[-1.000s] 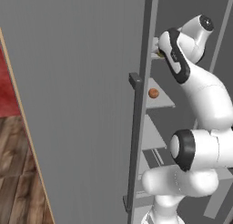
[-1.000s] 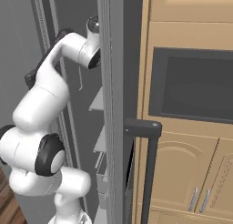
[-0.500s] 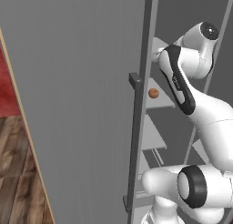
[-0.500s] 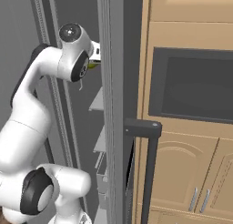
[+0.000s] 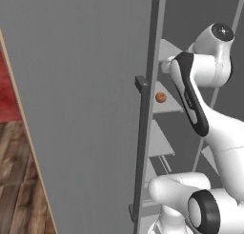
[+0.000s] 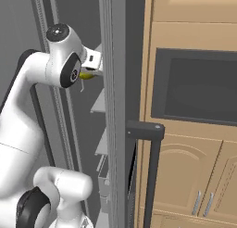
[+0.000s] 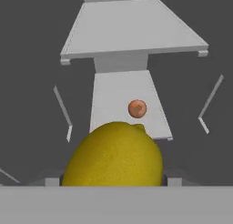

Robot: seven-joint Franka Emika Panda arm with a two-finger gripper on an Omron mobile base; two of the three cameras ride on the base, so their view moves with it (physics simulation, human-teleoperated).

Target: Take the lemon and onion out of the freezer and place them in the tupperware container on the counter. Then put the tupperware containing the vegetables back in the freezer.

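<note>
In the hand view the yellow lemon point(image 7: 113, 155) bulges right in front of the camera and hides the fingertips. The right base view shows the gripper point(image 6: 89, 74) shut on the lemon point(image 6: 86, 75), high inside the open freezer point(image 6: 113, 106), just beside the door's edge. Lower down, the small orange-red onion point(image 7: 137, 108) rests on a light grey shelf point(image 7: 123, 100). The left base view has the onion point(image 5: 161, 97) just past the door edge, below the hand. The tupperware container and the counter are out of view.
The freezer's big grey door point(image 5: 86, 109) stands open at the left with its dark bar handle point(image 5: 139, 147). Several grey shelves point(image 7: 132, 32) sit close around the hand. Wooden cabinets and a dark built-in oven point(image 6: 194, 88) stand to the right.
The elbow has dropped and the hand has turned with the lemon in it. The onion has stayed on its shelf.
</note>
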